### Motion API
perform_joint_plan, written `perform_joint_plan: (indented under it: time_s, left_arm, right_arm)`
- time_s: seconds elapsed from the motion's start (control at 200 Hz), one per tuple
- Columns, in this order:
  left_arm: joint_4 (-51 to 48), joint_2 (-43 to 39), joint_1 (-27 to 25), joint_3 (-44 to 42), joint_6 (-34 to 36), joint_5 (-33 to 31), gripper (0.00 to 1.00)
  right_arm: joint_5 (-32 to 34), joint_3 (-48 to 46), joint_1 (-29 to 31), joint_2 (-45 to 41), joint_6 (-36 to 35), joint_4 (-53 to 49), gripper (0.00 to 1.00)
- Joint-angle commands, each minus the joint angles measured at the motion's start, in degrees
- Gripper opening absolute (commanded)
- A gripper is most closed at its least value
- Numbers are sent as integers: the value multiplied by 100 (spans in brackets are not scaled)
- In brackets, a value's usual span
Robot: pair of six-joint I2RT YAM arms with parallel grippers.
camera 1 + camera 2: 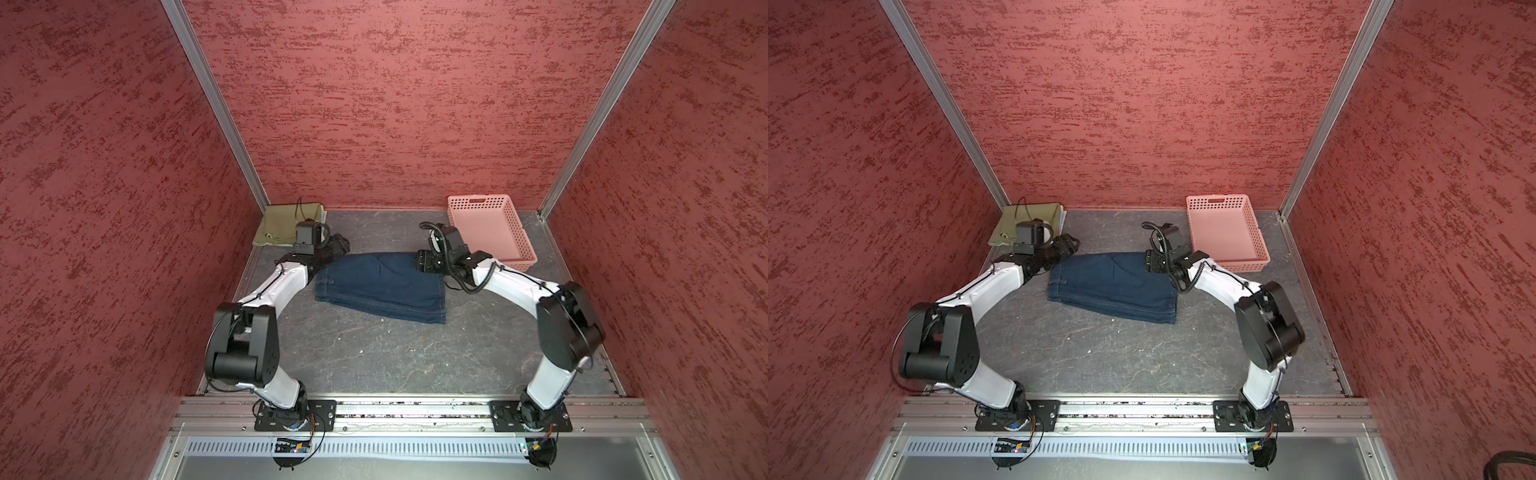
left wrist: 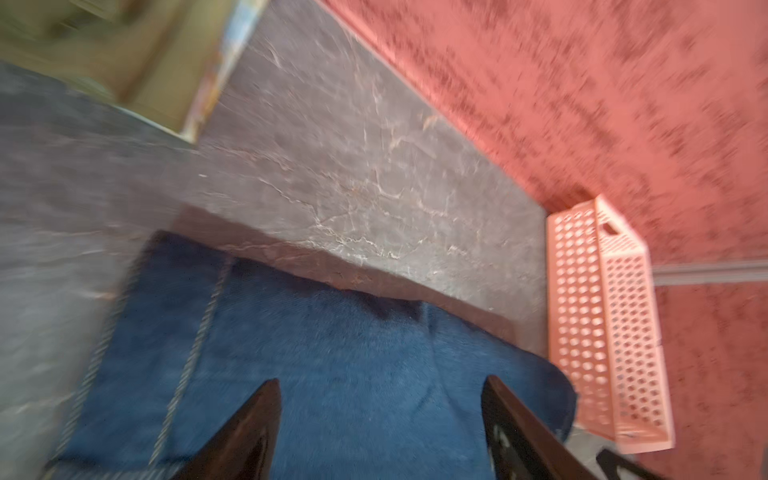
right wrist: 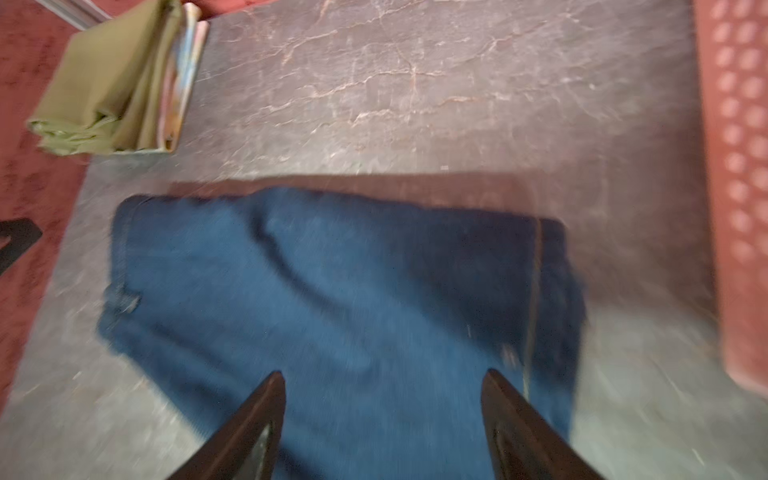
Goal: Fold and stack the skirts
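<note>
The dark blue denim skirt (image 1: pixel 380 286) (image 1: pixel 1113 286) is seen lying folded and flat near the middle of the grey marbled table (image 1: pixel 374 353), a little toward 12 o'clock, in both top views. Its long edges are laid roughly from 9 to 3 o'clock, and a stitched hem is seen along the 6 o'clock side. The left gripper (image 1: pixel 337 245) is placed at the skirt's 10 o'clock corner and the right gripper (image 1: pixel 426 264) at its 2 o'clock corner. In the blurred wrist views the left gripper (image 2: pixel 382 379) and the right gripper (image 3: pixel 383 372) are each shown with jaws spread wide apart over the denim (image 2: pixel 332 374) (image 3: pixel 332 291), and nothing is pinched between them. Whether the cloth is touched by the tips cannot be told. Farther out, at the table's 10 to 11 o'clock corner, the olive-green skirt (image 1: pixel 282 226) (image 3: pixel 108 91) is found folded. It is stacked on the floral skirt (image 3: pixel 187 75), of which only a pale, colourful edge is exposed on the side facing the table's middle. At about 1 o'clock, well apart from that stack, the pink perforated basket (image 1: pixel 478 203) (image 1: pixel 1219 203) is set against the back wall, just beside the right gripper's arm.
</note>
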Motion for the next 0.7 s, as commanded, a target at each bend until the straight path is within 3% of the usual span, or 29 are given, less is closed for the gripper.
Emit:
perform_joint_plan:
  time_s: [0.0,0.286,0.331,0.476,0.696]
  left_arm:
    - [-418,628,-28,251,362,-248,77]
    - [-630,1211,326,-139,134,-814,75]
    - [-692,1207,399,-195,39,-792,69]
    - [-845,1063,461,-304,-278,-640,70]
    - [-288,405,473,-664,-440,-25,81]
  right_arm:
    - [-74,449,-92,551,130,-143,78]
    - [240,-205,-669,949,1004,442,79]
    - [270,-266,-693,965,1011,468,80]
    - [205,-196,-697,1013,957,486,80]
    - [252,-10,-695,532,329,401,81]
